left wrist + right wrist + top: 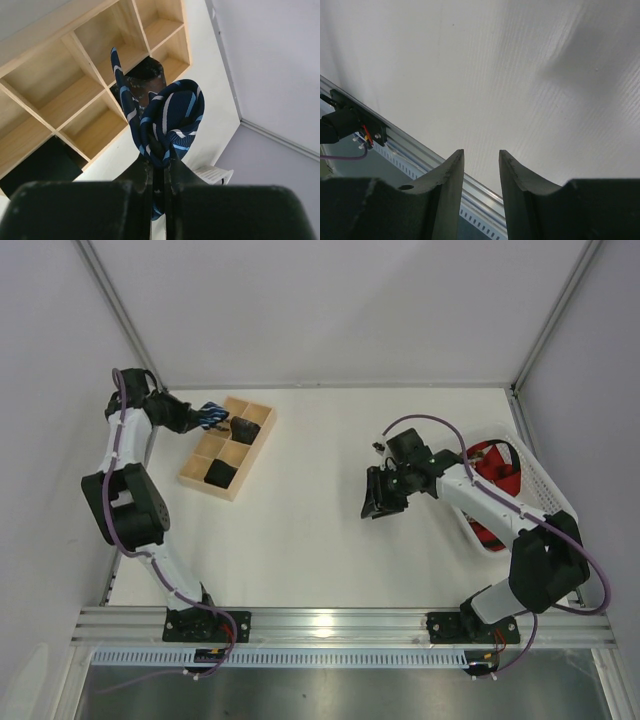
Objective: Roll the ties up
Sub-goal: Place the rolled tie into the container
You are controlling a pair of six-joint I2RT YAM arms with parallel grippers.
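From the top external camera we saw the left gripper (206,418) reaching over the far left side of a wooden divided tray (258,420), clamped on a navy striped tie (215,416). One dark rolled tie (243,428) sat in the compartment just beside the held tie. A second dark bundle (218,472) lay in a compartment nearer the arm bases. The right gripper (383,502) hung over the middle of the white table (300,540), its jaws apart and nothing between them. At the table's right edge a white basket (545,495) held red ties (495,465).

In the left wrist view the left gripper (159,160) had its fingers (142,172) pressed together on the navy striped tie (172,112). The tie was wound into a loose loop with one end sticking up. It hung in front of the tray (65,85); we could not tell whether it touched the wood. The dark rolled tie (147,72) filled the compartment right behind it, and the second dark bundle (35,165) showed at lower left.

In the right wrist view the right gripper (479,160) was released, with only bare table (520,75) visible between its fingers (449,180). The aluminium rail (420,155) ran along the table's edge, with a purple cable (340,158) beside it.
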